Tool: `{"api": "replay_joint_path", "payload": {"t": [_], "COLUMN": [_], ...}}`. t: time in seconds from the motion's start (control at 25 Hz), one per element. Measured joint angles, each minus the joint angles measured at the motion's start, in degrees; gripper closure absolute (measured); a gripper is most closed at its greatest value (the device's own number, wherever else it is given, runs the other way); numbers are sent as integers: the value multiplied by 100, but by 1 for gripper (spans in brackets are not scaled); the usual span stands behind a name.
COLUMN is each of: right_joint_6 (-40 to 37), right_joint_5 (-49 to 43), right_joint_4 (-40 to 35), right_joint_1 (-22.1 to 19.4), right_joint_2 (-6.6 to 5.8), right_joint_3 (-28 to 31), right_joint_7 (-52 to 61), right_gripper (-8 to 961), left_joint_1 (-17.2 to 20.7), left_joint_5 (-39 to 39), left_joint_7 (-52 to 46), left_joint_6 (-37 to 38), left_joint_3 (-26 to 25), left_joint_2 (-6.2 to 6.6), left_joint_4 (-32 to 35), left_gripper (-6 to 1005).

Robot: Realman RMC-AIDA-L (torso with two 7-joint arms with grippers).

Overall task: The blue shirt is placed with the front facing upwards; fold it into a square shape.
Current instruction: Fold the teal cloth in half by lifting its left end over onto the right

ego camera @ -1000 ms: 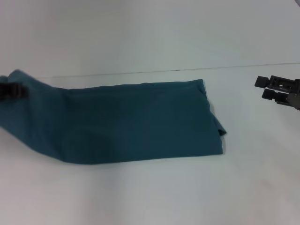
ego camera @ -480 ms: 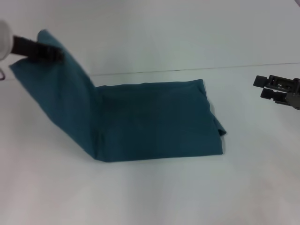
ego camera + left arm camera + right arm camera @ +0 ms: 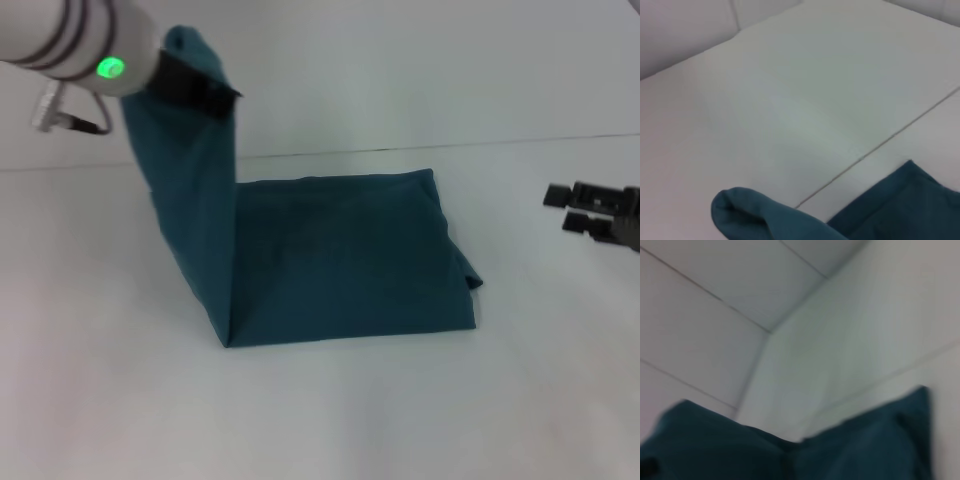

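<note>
Blue shirt (image 3: 340, 260): dark teal, no lettering showing, folded into long band flat on white table (image 3: 330, 420); small flap sticks out at right edge. Shirt's left end lifted, rising steeply from fold line at near-left corner. Table seam line runs just behind shirt. Left tool (image 3: 200, 92) up high, clamped on raised end. Right tool (image 3: 580, 208) hovers well apart at right, holding nothing; open, how wide unclear.

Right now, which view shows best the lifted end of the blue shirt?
The head view: the left gripper holds the blue shirt up by one end. Both wrist views show only cropped cloth edges.
</note>
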Motion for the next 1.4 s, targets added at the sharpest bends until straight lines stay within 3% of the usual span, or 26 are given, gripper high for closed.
{"api": "replay_joint_path", "payload": {"t": [0.72,1.0,1.4], "right_joint_6": [193,192,193], "right_joint_5": [-264,-264,-263], "right_joint_4": [162,183,183], "right_joint_1": [-39,-38,-16], "right_joint_2": [-23,-22,-31], "right_joint_3": [16,8,8], "right_joint_7": [87,88,88], "right_gripper": [158,158,159], "left_joint_1": [-394,-926,-1105], "left_joint_5": [2,3,3], "left_joint_7": [46,-144,-184], "left_joint_6": [-1376,-1875,-1954], "left_joint_3": [2312,2373,2373], "left_joint_2": [-35,-48,-64], "left_joint_4": [-1189,-2312,-2362], "left_gripper": [921,921,920]}}
